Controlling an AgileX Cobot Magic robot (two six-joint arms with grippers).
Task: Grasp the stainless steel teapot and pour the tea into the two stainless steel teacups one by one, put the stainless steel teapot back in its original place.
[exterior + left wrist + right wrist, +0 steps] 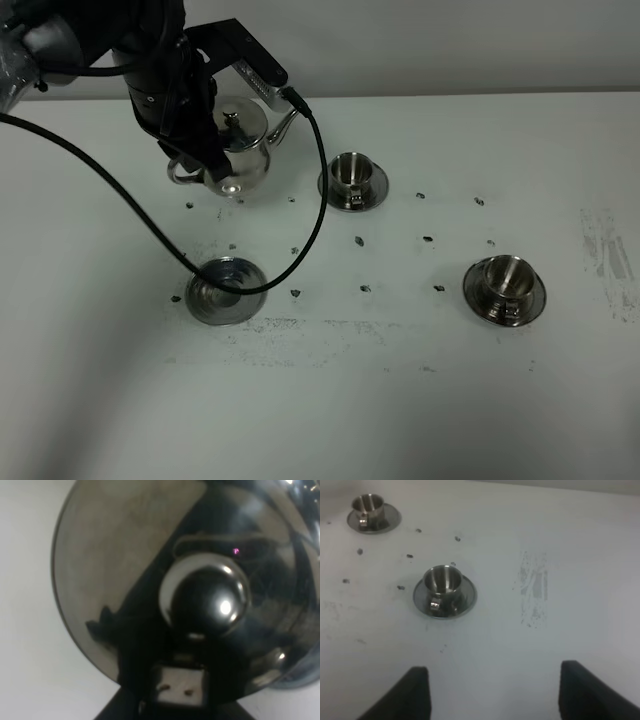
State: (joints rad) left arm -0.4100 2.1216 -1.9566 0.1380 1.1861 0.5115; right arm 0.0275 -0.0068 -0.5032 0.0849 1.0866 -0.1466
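Mirror-bright, the domed lid and ball knob [207,597] of the stainless steel teapot [115,555] fill the left wrist view; from above, the left gripper [198,160] is clenched on its loop handle [180,172] behind the ringed tray [225,290], spout toward the far teacup [352,178]; in the right wrist view, the right gripper [495,695] gapes empty over the white table [570,555] near the near teacup [442,582] on its saucer.

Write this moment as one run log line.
left tool: shut on teapot | teapot: off tray, beside far teacup | right tool: open
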